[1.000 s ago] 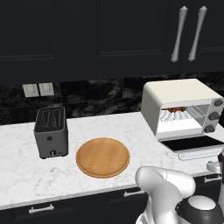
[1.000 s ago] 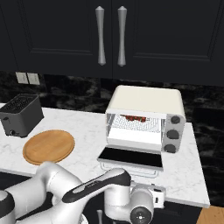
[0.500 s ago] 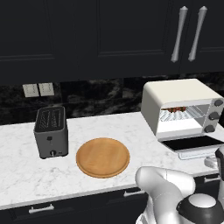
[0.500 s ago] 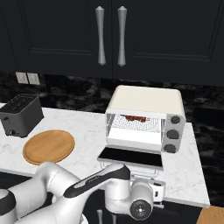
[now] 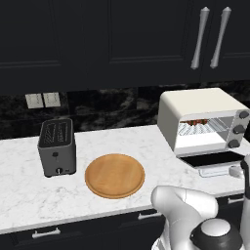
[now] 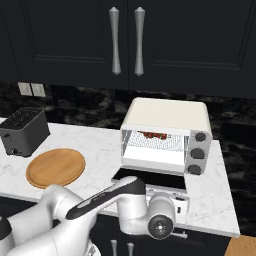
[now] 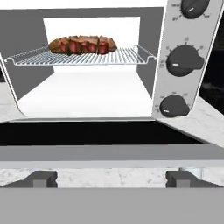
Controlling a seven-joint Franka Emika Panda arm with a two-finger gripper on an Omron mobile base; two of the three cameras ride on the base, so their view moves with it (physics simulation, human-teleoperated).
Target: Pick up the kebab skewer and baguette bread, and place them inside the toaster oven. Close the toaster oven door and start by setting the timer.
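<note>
The hand (image 7: pixel 111 178) sits low at the near edge of the desk (image 6: pixel 215 192), its fingers spread wide with nothing between them, just in front of the toaster oven door (image 7: pixel 100 133). That door lies folded down flat toward the arm, its pale bar handle (image 7: pixel 109 153) nearest the fingertips (image 7: pixel 41 178). Beyond it the toaster oven (image 6: pixel 167 135) stands open; on its wire rack (image 7: pixel 78 57) the kebab skewer (image 7: pixel 85 45) rests toward the far wall. Three dark knobs (image 7: pixel 183 61) line its right side. Left on the desk lie a round wooden board (image 5: pixel 114 176) and, farther left, a dark grey slot toaster (image 5: pixel 57 146). Black cabinets (image 6: pixel 125 40) hang above.
</note>
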